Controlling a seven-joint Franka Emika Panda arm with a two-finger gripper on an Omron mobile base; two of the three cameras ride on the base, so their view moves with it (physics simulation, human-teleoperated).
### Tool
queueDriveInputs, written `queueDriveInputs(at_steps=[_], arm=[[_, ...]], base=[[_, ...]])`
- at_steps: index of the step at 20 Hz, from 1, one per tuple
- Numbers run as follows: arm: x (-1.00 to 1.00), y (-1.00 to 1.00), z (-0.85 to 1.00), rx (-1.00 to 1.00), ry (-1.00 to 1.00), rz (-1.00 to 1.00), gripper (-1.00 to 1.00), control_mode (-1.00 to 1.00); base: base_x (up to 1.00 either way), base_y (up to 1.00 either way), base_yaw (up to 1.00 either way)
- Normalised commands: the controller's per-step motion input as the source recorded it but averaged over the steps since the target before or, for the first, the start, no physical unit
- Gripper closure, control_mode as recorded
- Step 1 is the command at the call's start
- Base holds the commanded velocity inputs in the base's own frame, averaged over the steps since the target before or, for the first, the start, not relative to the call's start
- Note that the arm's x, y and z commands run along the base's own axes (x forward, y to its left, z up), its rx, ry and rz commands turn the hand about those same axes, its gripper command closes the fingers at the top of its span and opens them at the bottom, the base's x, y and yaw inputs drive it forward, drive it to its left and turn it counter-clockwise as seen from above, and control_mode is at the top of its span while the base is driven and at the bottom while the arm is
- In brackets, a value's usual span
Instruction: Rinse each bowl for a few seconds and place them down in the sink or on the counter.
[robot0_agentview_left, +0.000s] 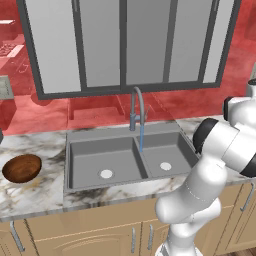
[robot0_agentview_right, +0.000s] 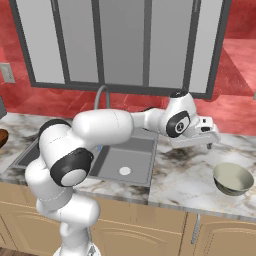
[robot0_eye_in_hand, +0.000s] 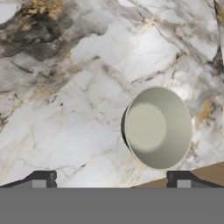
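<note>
Wooden cabinet fronts (robot0_agentview_left: 75, 235), light in colour with slim metal handles, run along the near side below a white marble counter (robot0_agentview_right: 182, 182) veined in grey and brown. On the right stretch of that counter, close to the front edge, sits a pale greenish-beige bowl (robot0_agentview_right: 233, 179) with a cream inside, upright and alone. Just above and to the left of it hangs the gripper (robot0_agentview_right: 210, 145), its jaws spread wide with nothing between them; from the hand view the two dark fingertips (robot0_eye_in_hand: 43, 178) stand well apart, with the pale bowl (robot0_eye_in_hand: 157, 127) on the marble below them, nearer the right tip.

White arm links bend from the base over the right part of the sink.

Further left, a wide grey double-basin sink (robot0_agentview_left: 75, 142) is set into the counter, a white round drain in each basin. A thin stream of water falls from the tall curved grey faucet (robot0_agentview_left: 139, 102) toward the divider.

On the counter left of the sink rests a glossy dark reddish-brown bowl (robot0_agentview_left: 22, 168), well apart from the other.

Behind everything, a red wall (robot0_agentview_left: 240, 60) and a large grey-framed window (robot0_agentview_left: 125, 42).
</note>
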Motion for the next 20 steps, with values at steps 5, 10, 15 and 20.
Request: queueDriveInputs(at_steps=[5,10,15,20], arm=[[-0.03,-0.14,-0.10,0.00,0.00,0.00,-1.00,-1.00],[0.00,-0.04,-0.08,0.00,-0.01,0.00,-1.00,-1.00],[0.00,-0.07,-0.09,0.00,-0.01,0.04,-1.00,-1.00],[0.00,-0.09,-0.09,0.00,-0.01,0.03,-1.00,-1.00]], base=[[0.00,0.00,0.00],[0.00,0.00,0.00],[0.00,0.00,0.00],[0.00,0.00,0.00]])
